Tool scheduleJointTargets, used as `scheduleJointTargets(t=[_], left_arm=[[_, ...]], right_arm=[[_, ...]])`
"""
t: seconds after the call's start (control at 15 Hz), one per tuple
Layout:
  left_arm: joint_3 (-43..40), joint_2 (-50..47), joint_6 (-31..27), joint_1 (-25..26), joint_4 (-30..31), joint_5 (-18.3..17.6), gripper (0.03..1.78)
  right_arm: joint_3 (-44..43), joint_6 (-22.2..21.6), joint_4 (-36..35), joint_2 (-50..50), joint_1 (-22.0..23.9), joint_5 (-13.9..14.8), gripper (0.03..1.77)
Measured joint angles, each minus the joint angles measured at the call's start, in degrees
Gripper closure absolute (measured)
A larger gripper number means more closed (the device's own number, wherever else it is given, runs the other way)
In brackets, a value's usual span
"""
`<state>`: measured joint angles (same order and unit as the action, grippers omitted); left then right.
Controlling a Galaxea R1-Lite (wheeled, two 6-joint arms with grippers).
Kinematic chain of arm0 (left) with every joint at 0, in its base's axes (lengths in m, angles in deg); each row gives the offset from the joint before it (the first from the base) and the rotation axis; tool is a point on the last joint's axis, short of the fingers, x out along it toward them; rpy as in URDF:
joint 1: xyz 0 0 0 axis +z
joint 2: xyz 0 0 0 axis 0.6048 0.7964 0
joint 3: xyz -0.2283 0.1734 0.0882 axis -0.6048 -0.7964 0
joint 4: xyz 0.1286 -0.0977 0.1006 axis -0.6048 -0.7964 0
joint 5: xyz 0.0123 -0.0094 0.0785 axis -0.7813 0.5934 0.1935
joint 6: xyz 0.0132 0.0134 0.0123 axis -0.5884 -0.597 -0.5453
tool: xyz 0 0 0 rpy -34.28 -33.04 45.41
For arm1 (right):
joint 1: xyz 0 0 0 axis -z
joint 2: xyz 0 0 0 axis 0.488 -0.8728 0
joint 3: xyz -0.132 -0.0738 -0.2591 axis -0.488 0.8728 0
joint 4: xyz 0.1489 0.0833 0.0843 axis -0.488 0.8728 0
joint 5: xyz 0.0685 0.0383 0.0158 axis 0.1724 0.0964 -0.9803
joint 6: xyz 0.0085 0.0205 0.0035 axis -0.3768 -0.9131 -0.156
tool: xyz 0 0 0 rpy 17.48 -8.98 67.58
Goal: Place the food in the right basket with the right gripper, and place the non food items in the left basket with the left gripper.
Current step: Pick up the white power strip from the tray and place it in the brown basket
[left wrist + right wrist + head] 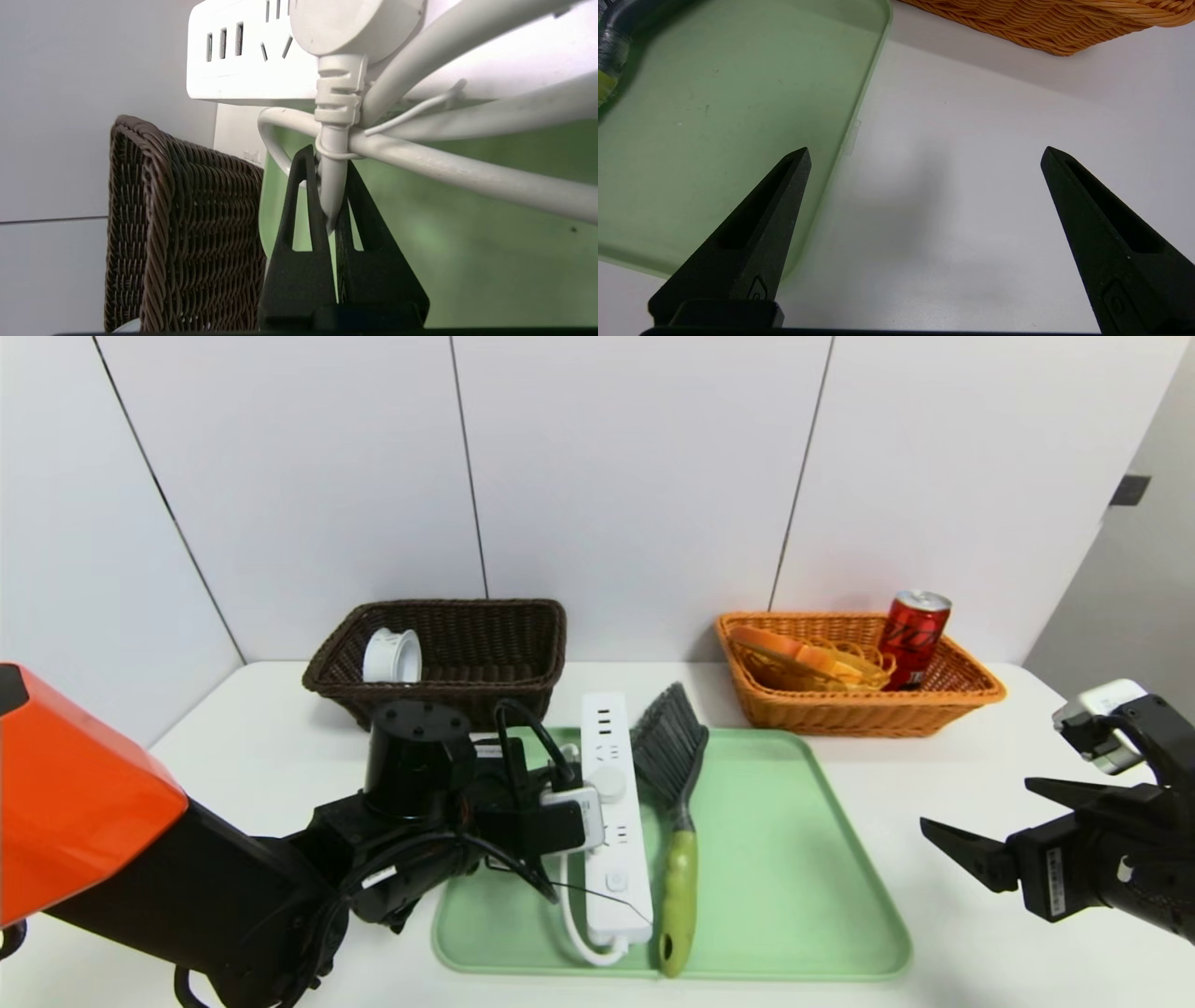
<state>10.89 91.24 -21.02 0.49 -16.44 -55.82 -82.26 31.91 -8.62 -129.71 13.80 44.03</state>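
While the head view hides the left gripper (583,812) behind its own wrist, it shows one power strip (614,803) and one brush (676,821) on the green tray (794,896), two baskets, the brown one (448,649) with a white ring, the orange one (859,672) with a can (915,637) and what may be bread. The left wrist view shows the jaws pinched on the strip's cable (332,186). In the right wrist view the right gripper (924,156) hangs wide open over the table beside the tray.

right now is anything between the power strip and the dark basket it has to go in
Nothing visible: the left gripper is shut on the power strip's cord, and the brown basket sits just behind the tray, no object between.
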Motion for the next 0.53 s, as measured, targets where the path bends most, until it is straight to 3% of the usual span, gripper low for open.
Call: scheduleJointTargets(t=[0.2, 0.53], left_arm=[[0.2, 0.9, 1.4, -0.2, 2.2, -4.6, 1.72], [2.3, -1.7, 8.2, -0.1, 5.0, -4.4, 1.72]], right_arm=[[-0.4, 0.0, 0.0, -0.3, -0.1, 0.0, 0.1], [-0.6, 0.0, 0.0, -0.8, -0.2, 0.0, 0.1]])
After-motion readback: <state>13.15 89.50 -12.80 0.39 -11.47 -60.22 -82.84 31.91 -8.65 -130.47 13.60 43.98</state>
